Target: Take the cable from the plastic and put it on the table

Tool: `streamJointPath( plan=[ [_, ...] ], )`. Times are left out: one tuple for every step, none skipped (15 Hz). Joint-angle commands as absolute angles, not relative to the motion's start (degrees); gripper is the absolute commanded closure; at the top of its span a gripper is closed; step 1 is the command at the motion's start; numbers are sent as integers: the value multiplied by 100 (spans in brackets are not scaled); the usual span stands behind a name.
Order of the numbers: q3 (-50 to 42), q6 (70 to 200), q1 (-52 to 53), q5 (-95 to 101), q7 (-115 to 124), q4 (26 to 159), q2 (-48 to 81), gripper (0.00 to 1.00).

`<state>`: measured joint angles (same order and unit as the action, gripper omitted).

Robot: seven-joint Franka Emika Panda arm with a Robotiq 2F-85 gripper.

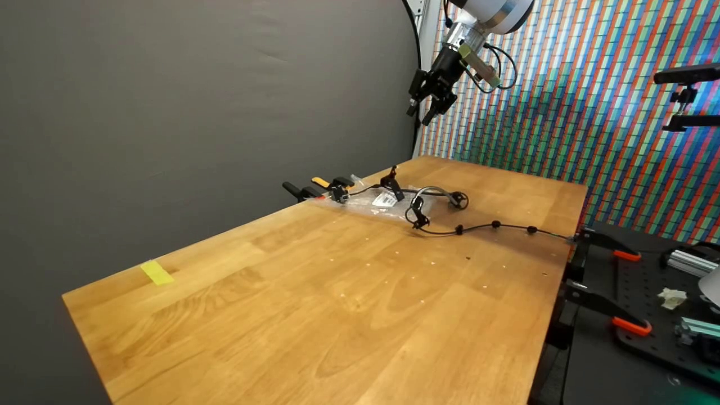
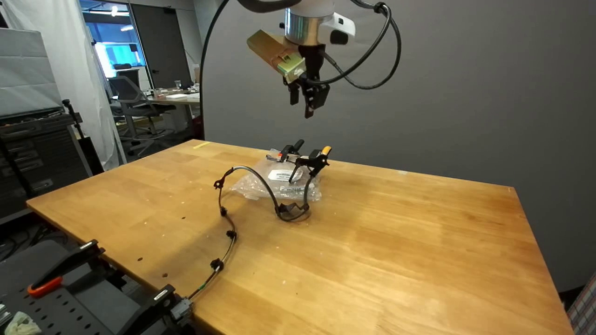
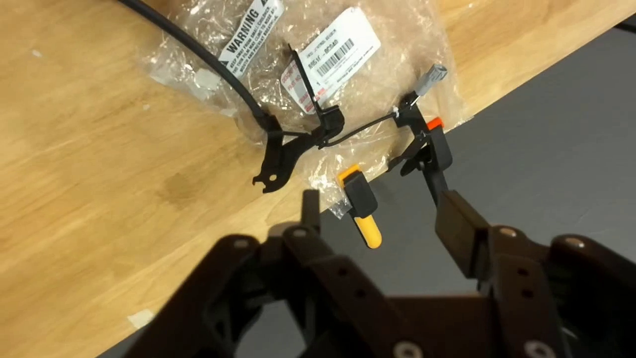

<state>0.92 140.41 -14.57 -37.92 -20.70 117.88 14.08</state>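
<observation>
A thin black cable with brackets and clips lies in loops, one part over the clear plastic bag and the rest on the wooden table; it shows in both exterior views as cable (image 1: 478, 227) (image 2: 223, 211) and in the wrist view as cable (image 3: 208, 60). The bag (image 1: 360, 207) (image 2: 253, 187) (image 3: 407, 35) lies flat under the cable at the table edge. A grey connector (image 3: 431, 78) lies over the bag; another cable end (image 2: 180, 308) reaches the opposite edge. My gripper (image 1: 419, 114) (image 2: 301, 107) (image 3: 382, 221) is open and empty, high above the bag's edge.
A yellow clamp (image 3: 368, 231) and a black-and-red clamp (image 3: 439, 149) hold the bag at the table edge. Black clamps with orange tips (image 1: 607, 242) sit at the opposite edge beside a dark perforated plate (image 1: 647, 270). A grey wall (image 2: 465, 93) stands behind the table (image 2: 396, 260).
</observation>
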Motion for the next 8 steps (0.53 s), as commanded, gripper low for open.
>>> streamJointPath(
  plan=[
    [-38, 13950, -1348, -3821, -2044, 11774, 1375, 30],
    [-44, 13931, -1345, -3824, -2022, 11774, 1356, 27],
    [-45, 13920, -1342, -3825, -2006, 11774, 1348, 26],
    [-46, 13910, -1341, -3825, -1997, 11774, 1348, 27],
    [-46, 13901, -1341, -3826, -1991, 11774, 1348, 27],
    [-47, 13892, -1341, -3826, -1986, 11774, 1348, 27],
    [-47, 13887, -1340, -3826, -1983, 11774, 1348, 27],
    [-47, 13883, -1340, -3826, -1982, 11774, 1348, 27]
  ],
)
